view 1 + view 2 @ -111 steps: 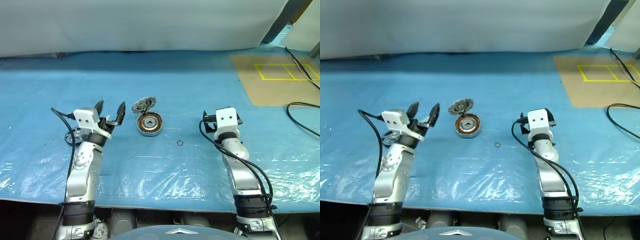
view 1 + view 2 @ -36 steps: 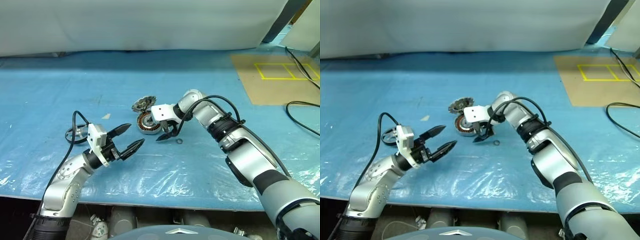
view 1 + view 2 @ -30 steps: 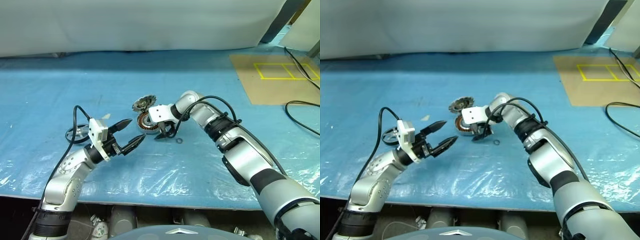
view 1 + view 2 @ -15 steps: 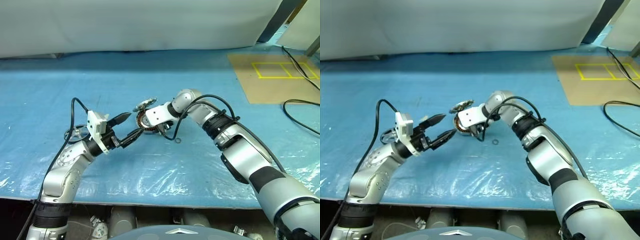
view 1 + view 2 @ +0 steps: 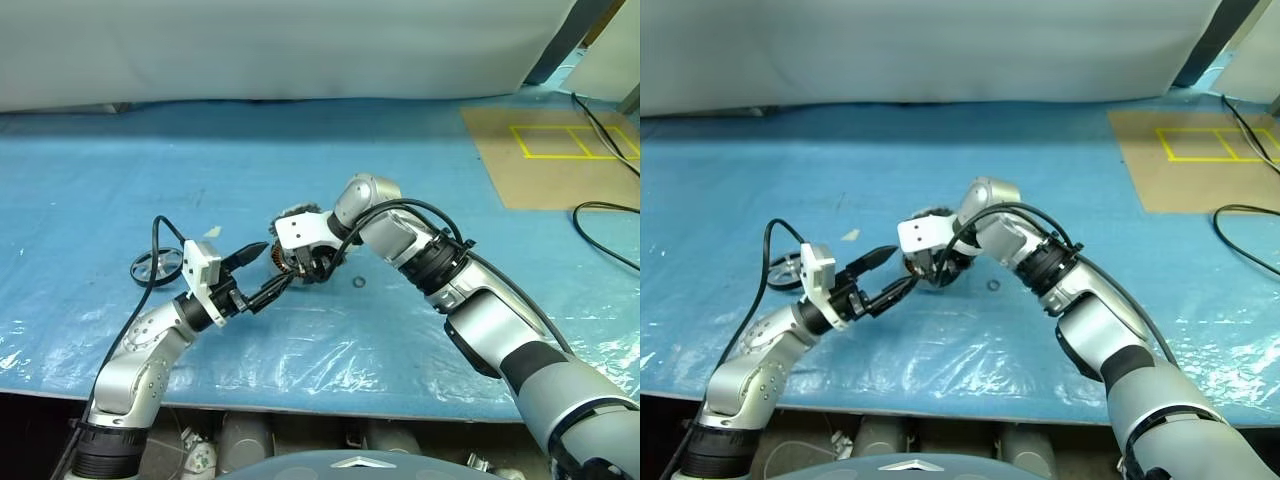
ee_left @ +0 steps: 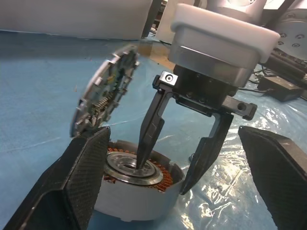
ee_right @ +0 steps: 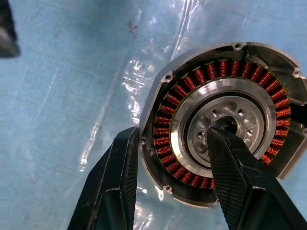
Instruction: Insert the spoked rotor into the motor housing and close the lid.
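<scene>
You have the motor housing straddled by the right gripper: one finger in the hub, the other outside the wall. The lid stands tilted behind it. Spoked rotor lies left, beyond the left gripper.

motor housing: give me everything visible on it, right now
The motor housing is a squat round silver-grey metal puck on the blue sheet, open on top: copper-red windings ring a pale hub with small holes. The lid stands tilted at its edge. The right gripper straddles its wall, one finger in the hub, the other outside the rim. The left gripper waits open beside it.
</scene>
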### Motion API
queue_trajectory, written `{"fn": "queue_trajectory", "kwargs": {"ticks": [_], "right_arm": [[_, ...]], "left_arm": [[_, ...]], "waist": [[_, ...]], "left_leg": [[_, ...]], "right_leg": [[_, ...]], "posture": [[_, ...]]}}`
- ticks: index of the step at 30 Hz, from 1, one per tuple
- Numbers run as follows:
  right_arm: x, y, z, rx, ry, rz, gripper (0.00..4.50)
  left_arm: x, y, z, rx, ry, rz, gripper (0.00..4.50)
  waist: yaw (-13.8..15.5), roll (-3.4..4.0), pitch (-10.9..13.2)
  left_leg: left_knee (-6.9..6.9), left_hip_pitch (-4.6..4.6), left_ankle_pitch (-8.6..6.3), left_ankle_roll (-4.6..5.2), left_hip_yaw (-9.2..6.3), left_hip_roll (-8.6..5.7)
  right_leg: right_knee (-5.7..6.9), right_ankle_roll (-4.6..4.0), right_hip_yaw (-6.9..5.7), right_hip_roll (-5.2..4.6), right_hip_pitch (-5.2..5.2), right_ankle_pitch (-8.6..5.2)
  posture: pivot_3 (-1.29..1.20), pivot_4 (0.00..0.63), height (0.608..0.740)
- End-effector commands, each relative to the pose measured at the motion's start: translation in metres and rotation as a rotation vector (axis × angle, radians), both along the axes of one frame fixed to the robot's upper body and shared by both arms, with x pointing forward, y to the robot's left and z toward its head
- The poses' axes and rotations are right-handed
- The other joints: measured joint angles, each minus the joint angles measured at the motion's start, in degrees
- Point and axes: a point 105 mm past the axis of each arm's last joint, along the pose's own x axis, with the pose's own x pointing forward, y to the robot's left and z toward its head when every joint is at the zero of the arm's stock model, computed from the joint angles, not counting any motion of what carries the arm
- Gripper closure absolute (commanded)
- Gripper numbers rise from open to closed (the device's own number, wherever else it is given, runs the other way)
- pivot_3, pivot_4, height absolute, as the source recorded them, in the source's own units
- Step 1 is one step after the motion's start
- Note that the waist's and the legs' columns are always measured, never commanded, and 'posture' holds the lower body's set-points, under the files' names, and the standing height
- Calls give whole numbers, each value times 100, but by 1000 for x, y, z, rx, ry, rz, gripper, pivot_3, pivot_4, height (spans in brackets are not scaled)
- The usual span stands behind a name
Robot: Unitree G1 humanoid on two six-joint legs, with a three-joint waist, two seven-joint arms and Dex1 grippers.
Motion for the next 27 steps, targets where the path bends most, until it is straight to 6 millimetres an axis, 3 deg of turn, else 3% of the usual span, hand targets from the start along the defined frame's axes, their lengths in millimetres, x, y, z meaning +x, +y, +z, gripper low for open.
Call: {"fn": "queue_trajectory", "kwargs": {"ticks": [1, 13, 14, 15, 17, 20, 27], "right_arm": [[-9, -4, -4, -40, 15, -14, 2533], [-3, 1, -17, -102, 7, -104, 2533], [-3, 0, -17, -107, 18, -107, 1960], [-5, 0, -15, -109, 34, -111, 1807], [-6, 1, -5, -99, 58, -119, 1189], [-2, 2, 14, -63, 52, -147, 1189], [-14, -6, 57, 21, 91, -165, 1189]], "left_arm": [[-6, -1, 10, -1, -56, -12, 0], [-4, -1, 8, -5, -52, -13, 0], [-4, -1, 8, -4, -51, -13, 0], [-3, -1, 7, -3, -51, -13, 0], [-3, 0, 7, -2, -52, -12, 0], [-3, 0, 8, -3, -56, -11, 0], [-4, -1, 8, -5, -57, -23, 0]], "waist": [[3, 0, 0], [2, 0, 0], [2, 0, 0], [6, 0, 0], [10, 2, 1], [9, 3, 2], [-1, 3, 2]], "left_leg": [[0, 4, -2, -9, 0, 0], [-1, 33, -1, -17, 2, -2], [-1, 34, -1, -17, 2, -2], [-1, 37, -1, -18, 2, -2], [-1, 39, -1, -18, 2, -6], [-1, 37, -1, -17, 2, -6], [-4, 29, -1, -19, 2, -5]], "right_leg": [[0, 0, 1, 0, 2, 0], [0, 0, 10, 0, 22, 0], [0, 0, 11, -1, 22, 0], [0, 0, 12, -1, 27, 0], [0, 0, 12, -4, 29, 0], [0, 0, 12, -5, 28, 0], [-2, 2, 12, -2, 21, 1]], "posture": [[0, 150, 740], [0, 150, 740], [0, 150, 740], [0, 150, 740], [0, 150, 740], [0, 150, 740], [0, 150, 740]]}}
